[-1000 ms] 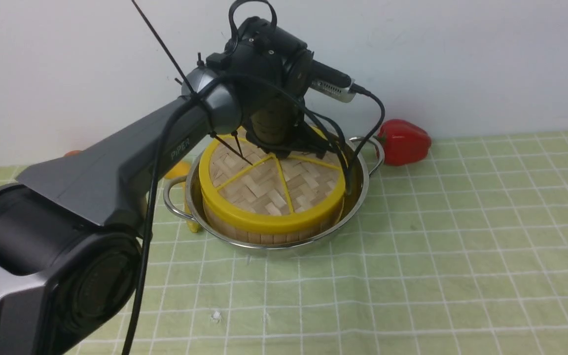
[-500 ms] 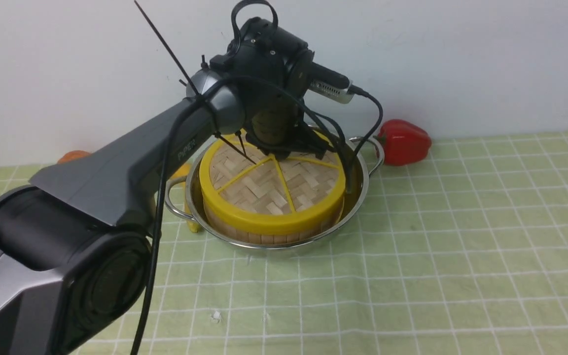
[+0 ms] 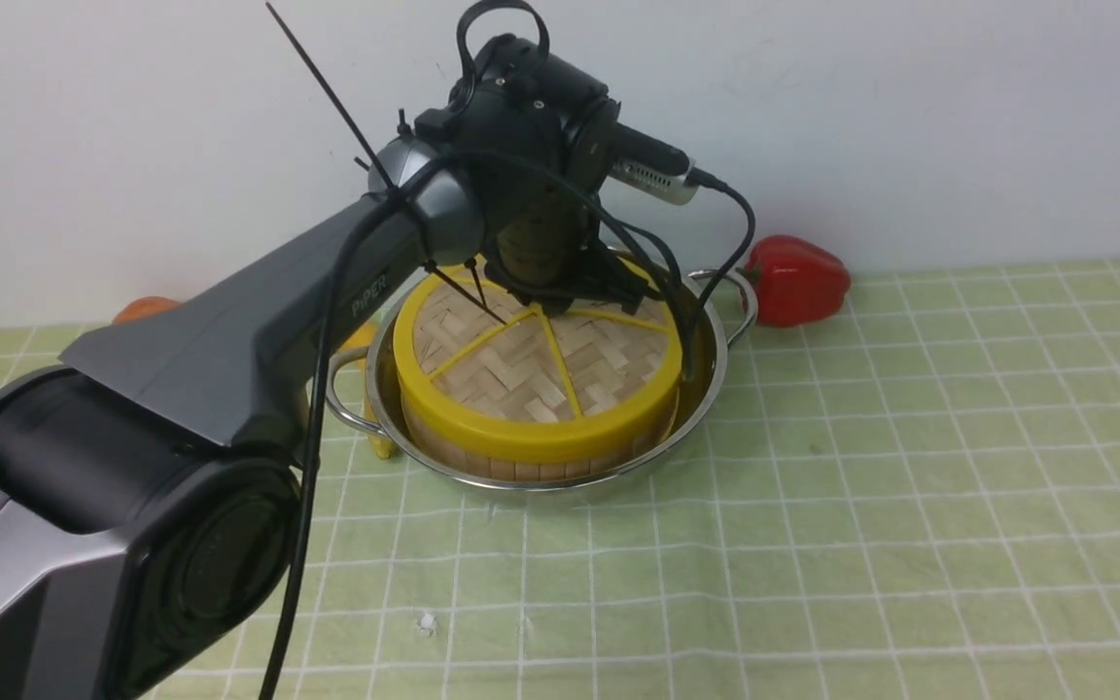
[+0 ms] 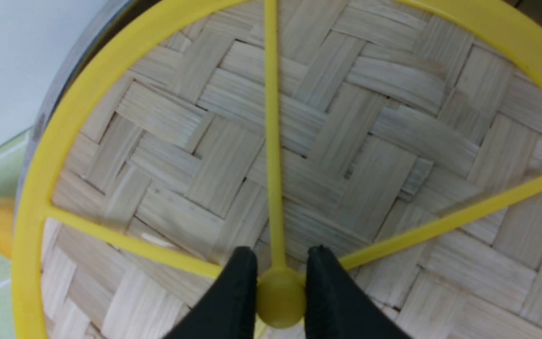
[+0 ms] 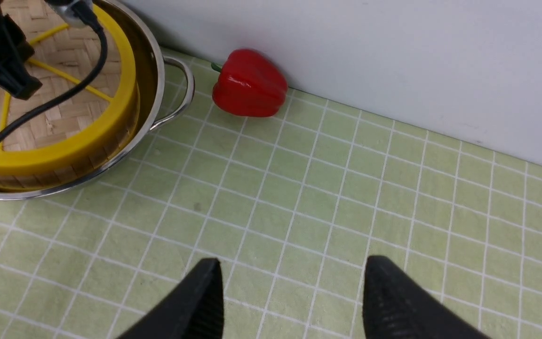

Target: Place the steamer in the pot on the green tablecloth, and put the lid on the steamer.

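The lid (image 3: 531,374) lies flat on the steamer (image 3: 521,469), which stands inside the pot (image 3: 711,374) on the green tablecloth (image 3: 861,486). Only the steamer's slatted wall shows under the lid's yellow rim. My left gripper (image 3: 545,301) points down at the lid's centre. In the left wrist view the left gripper (image 4: 280,260) is shut on the round yellow knob where the lid's (image 4: 355,122) spokes meet. My right gripper (image 5: 290,270) is open and empty above bare cloth, to the right of the pot (image 5: 158,70); it is out of the front view.
A red bell pepper (image 3: 798,280) lies by the wall just right of the pot's handle, also in the right wrist view (image 5: 250,84). A yellow object (image 3: 356,335) and an orange one (image 3: 142,309) lie left of the pot, partly hidden by my left arm.
My left arm has shifted slightly up and right while the gripper stays at the lid's centre. The lid has settled a little lower onto the steamer.
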You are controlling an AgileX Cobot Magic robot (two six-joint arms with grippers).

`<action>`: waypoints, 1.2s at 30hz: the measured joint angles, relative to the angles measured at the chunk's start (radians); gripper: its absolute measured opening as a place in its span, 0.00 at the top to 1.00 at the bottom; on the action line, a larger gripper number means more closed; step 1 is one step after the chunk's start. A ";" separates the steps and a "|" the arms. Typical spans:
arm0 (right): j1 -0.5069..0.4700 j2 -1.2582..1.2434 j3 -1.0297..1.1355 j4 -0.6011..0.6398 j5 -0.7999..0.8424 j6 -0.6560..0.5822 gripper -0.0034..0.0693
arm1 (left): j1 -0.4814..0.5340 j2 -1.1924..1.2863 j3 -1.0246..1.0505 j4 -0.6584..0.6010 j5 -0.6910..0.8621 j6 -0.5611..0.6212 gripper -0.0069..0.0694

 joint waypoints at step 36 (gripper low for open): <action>0.000 -0.591 0.415 -0.042 -0.293 -0.026 0.73 | 0.000 -0.910 0.091 0.023 0.068 0.102 0.94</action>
